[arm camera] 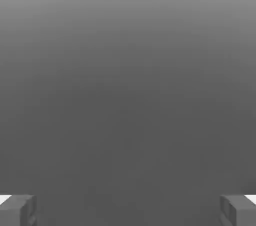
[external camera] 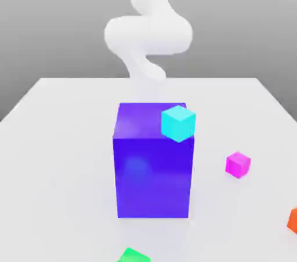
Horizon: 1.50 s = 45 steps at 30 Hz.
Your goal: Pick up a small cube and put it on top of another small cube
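- My gripper (arm camera: 128, 210) is spread wide in the hand view, its two grey fingertips (arm camera: 17, 210) far apart with nothing but plain grey between them.
- The small cube (external camera: 238, 164), bright magenta, matte and equal-sided with no long axis, sits flat on the white table (external camera: 52, 156), one corner turned toward the camera.
- It lies to the exterior view's right of the big glossy blue-purple block (external camera: 154, 168), apart from it.
- A cyan cube (external camera: 178, 123) shows at the block's upper right corner.
- An orange cube (external camera: 293, 220) and a green cube (external camera: 133, 255) sit at the frame edges.
- The white arm (external camera: 148, 35) curls behind the block.
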Each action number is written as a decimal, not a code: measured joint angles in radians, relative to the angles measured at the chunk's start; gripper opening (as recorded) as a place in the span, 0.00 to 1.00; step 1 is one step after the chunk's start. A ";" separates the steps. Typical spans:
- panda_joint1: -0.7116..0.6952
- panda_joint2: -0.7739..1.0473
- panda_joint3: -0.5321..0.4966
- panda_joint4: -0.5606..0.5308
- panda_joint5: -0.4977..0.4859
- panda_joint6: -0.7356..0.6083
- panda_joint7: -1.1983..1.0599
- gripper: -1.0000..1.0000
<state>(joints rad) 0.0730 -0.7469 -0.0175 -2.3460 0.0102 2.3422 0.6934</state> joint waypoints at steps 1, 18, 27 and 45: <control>0.031 0.023 -0.007 -0.020 0.005 0.018 -0.046 0.50; 0.498 0.390 -0.044 -0.332 0.070 0.306 -0.764 0.50; 0.695 0.578 -0.001 -0.497 0.073 0.458 -1.119 0.50; 0.798 0.971 0.021 -0.552 -0.028 0.783 -1.285 0.50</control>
<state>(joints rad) 0.8711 0.2239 0.0038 -2.8977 -0.0173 3.1255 -0.5918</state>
